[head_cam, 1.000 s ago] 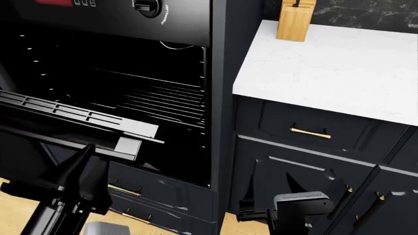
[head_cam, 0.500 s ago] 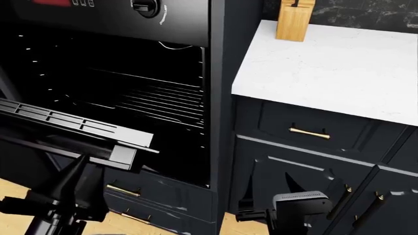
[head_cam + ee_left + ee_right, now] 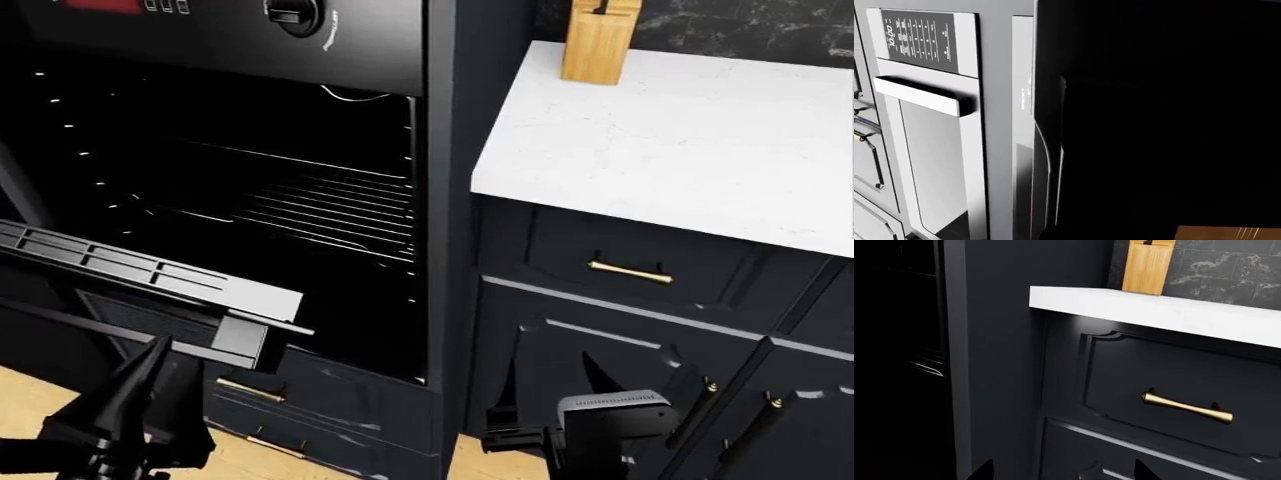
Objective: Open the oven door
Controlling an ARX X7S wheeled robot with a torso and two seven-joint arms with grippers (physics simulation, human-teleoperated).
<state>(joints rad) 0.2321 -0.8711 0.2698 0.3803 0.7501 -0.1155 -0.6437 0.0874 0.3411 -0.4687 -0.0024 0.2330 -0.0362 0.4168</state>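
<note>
The oven door (image 3: 147, 272) hangs partly lowered in the head view, its vented top edge facing up and the end of its black bar handle (image 3: 247, 340) below that edge. My left gripper (image 3: 158, 385) sits just under the handle, fingers pointing up at it; whether they close round the bar is hidden. In the left wrist view the door's glossy black panel (image 3: 1167, 125) fills most of the picture and no fingers show. My right gripper (image 3: 547, 390) hovers low before the navy cabinets, open and empty, also seen as the right gripper (image 3: 1064, 470) in its wrist view.
The oven cavity with wire racks (image 3: 320, 210) gapes behind the door, the control panel (image 3: 294, 15) above it. To the right lie a white countertop (image 3: 667, 130) with a wooden knife block (image 3: 597, 40) and a navy drawer with a brass handle (image 3: 630, 270). A grey appliance front (image 3: 927, 100) shows in the left wrist view.
The oven door has swung further down and its handle end sits lower. My left gripper has dropped down and left with it. The right gripper has stayed put.
</note>
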